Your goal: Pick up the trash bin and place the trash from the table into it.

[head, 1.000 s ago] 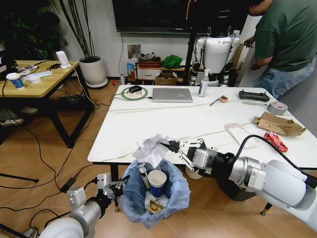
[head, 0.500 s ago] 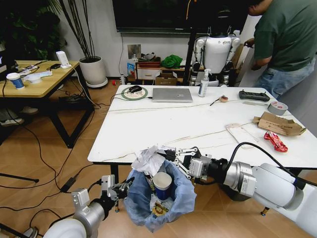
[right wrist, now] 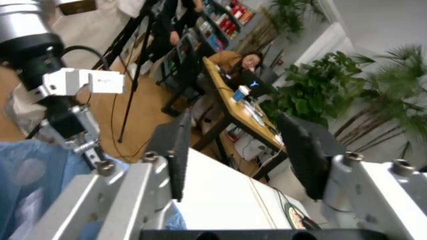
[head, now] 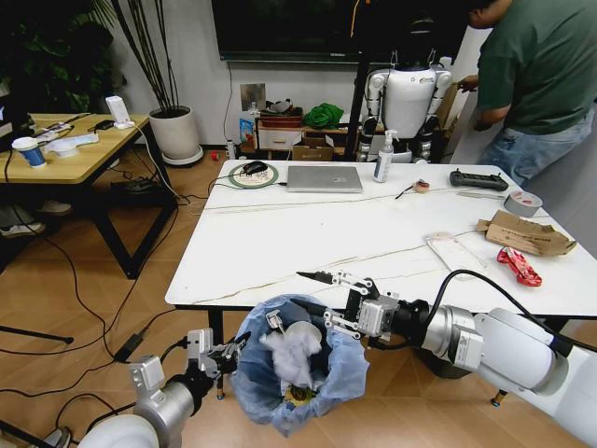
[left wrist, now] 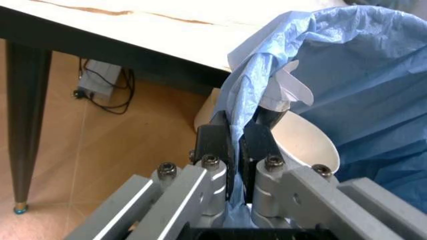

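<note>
The crumpled white tissue that hung from the right gripper [head: 324, 301] a moment ago now lies inside the trash bin [head: 291, 362] at the lower middle of the head view, on top of the litter already there, and the gripper's fingers are spread wide and empty just above the blue bag's rim. One more piece is in, then (a good drop). The left gripper [left wrist: 235, 142] is pressed together on the bag's ruffled edge, holding the bin off the floor just below the table [head: 280, 233] edge. More trash waits at the right of the frame: a brown cardboard [head: 524, 233] piece and a red packet [head: 519, 266]. A silver laptop [head: 324, 178] sits at the marble top's far side.
</note>
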You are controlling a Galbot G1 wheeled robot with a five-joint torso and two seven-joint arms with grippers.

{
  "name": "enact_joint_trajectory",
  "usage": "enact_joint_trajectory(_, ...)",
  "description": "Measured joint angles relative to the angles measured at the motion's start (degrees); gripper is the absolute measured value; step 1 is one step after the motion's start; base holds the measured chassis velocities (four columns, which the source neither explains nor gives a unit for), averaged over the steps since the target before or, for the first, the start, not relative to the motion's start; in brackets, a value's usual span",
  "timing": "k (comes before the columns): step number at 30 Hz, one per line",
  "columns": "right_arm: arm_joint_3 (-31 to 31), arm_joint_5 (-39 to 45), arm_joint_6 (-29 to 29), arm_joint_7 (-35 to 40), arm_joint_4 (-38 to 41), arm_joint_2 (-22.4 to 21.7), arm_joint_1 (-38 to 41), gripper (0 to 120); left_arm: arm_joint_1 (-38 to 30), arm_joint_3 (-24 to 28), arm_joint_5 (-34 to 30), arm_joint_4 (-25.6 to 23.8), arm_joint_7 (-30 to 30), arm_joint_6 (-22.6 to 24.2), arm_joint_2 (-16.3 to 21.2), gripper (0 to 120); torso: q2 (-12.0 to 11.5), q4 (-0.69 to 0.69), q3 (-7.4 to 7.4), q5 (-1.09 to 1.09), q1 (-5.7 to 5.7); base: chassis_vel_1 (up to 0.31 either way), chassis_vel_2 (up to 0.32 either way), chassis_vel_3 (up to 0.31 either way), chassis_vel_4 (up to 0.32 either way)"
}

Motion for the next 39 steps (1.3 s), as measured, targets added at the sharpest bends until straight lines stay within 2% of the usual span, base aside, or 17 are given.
enact_joint_trajectory(3,3.51,8.57,0.83,1.01,-2.81,3.00,-0.66,63,0.69,-0.72,1.02,0.01,-0.34,-0.01,-1.13,0,0.00,0.00,0.00,0.01,0.00,0.000,0.000,0.000,0.000)
enact_joint_trajectory(5,5.06,10.87,0.65,1.35,-4.07,4.15,-0.92,69,0.91,-0.94,1.62,0.12,-0.31,-0.10,-1.78,0,0.00,0.01,0.00,0.01,0.00,0.000,0.000,0.000,0.000)
enact_joint_trajectory(7,12.55,15.28,-0.21,1.54,-7.82,7.95,-3.81,78,1.28,-1.17,3.66,0.94,0.16,-0.55,-3.64,0,0.00,0.04,0.00,0.00,0.00,0.000,0.000,0.000,0.000)
enact_joint_trajectory(9,15.97,17.14,-0.85,1.51,-9.10,9.73,-5.96,81,1.42,-1.26,4.44,1.33,0.51,-0.74,-4.11,0,0.00,0.04,0.00,-0.02,0.00,0.000,0.000,0.000,0.000)
enact_joint_trajectory(10,20.40,21.60,-1.48,-0.29,-10.84,11.96,-9.06,88,1.56,-1.40,5.36,1.75,0.94,-0.94,-4.57,0,0.00,0.04,0.00,0.02,0.00,0.000,0.000,0.000,0.000)
enact_joint_trajectory(11,20.40,21.60,-1.48,-0.29,-10.84,11.96,-9.06,88,1.56,-1.40,5.36,1.75,0.94,-0.94,-4.57,0,0.00,0.04,0.00,0.02,0.00,0.000,0.000,0.000,0.000)
enact_joint_trajectory(12,26.49,25.67,-2.50,-3.18,-12.78,14.77,-13.26,94,1.83,-1.65,6.55,2.20,1.53,-1.20,-5.21,0,0.00,0.02,0.01,0.03,0.00,0.000,0.000,0.000,0.000)
enact_joint_trajectory(15,36.22,24.82,-2.50,-3.59,-15.07,20.04,-21.75,99,2.80,-1.99,8.50,2.92,2.64,-1.83,-6.47,0,0.00,-0.01,0.00,0.03,0.00,0.000,0.000,0.000,0.000)
enact_joint_trajectory(16,41.36,22.44,-1.76,-2.81,-16.34,22.55,-26.73,100,3.47,-2.00,9.57,3.35,3.37,-2.20,-7.02,0,0.00,-0.02,0.00,0.07,0.00,0.000,0.000,0.000,0.000)
enact_joint_trajectory(17,47.11,19.16,-0.48,-2.01,-17.73,25.27,-30.90,100,4.17,-1.97,11.32,3.87,4.31,-2.69,-7.45,0,0.00,-0.03,-0.01,-0.01,-0.01,0.000,0.000,0.000,0.000)
enact_joint_trajectory(18,47.11,19.16,-0.48,-2.01,-17.73,25.27,-30.90,100,4.17,-1.97,11.32,3.87,4.31,-2.69,-7.45,0,0.00,-0.03,-0.01,-0.01,-0.01,0.000,0.000,0.000,0.000)
enact_joint_trajectory(22,55.98,15.88,2.19,-2.55,-20.41,31.65,-37.52,100,6.52,-1.68,14.13,4.36,5.71,-3.80,-8.21,0,0.00,0.01,-0.01,0.02,-0.02,0.000,0.000,0.000,0.000)
enact_joint_trajectory(24,58.31,15.79,2.58,-4.88,-20.56,34.65,-40.93,100,7.50,-1.51,15.00,4.37,6.14,-4.14,-8.41,0,0.01,0.02,-0.02,-0.03,-0.02,0.000,0.000,0.000,0.000)
enact_joint_trajectory(26,58.75,15.79,2.66,-5.56,-20.56,35.47,-41.68,100,7.65,-1.47,15.15,4.37,6.22,-4.19,-8.50,0,0.01,0.02,-0.01,-0.03,-0.02,0.000,0.000,0.000,0.000)
enact_joint_trajectory(28,60.20,15.38,4.11,-9.88,-20.75,42.04,-45.98,100,8.06,-1.43,15.85,4.00,6.36,-4.62,-9.47,0,0.01,0.00,-0.01,0.00,-0.02,0.000,0.000,0.000,0.000)
enact_joint_trajectory(32,59.60,14.87,6.15,-14.74,-21.91,48.69,-48.09,100,8.62,-1.57,16.08,3.30,6.39,-5.08,-10.27,0,0.01,-0.01,-0.01,0.00,-0.02,0.000,0.000,0.000,0.000)
enact_joint_trajectory(39,57.98,14.75,6.54,-16.71,-23.58,51.97,-46.85,100,9.19,-1.61,16.22,3.25,6.40,-5.23,-10.82,0,0.01,0.02,0.00,0.00,0.00,0.000,0.000,0.000,0.000)
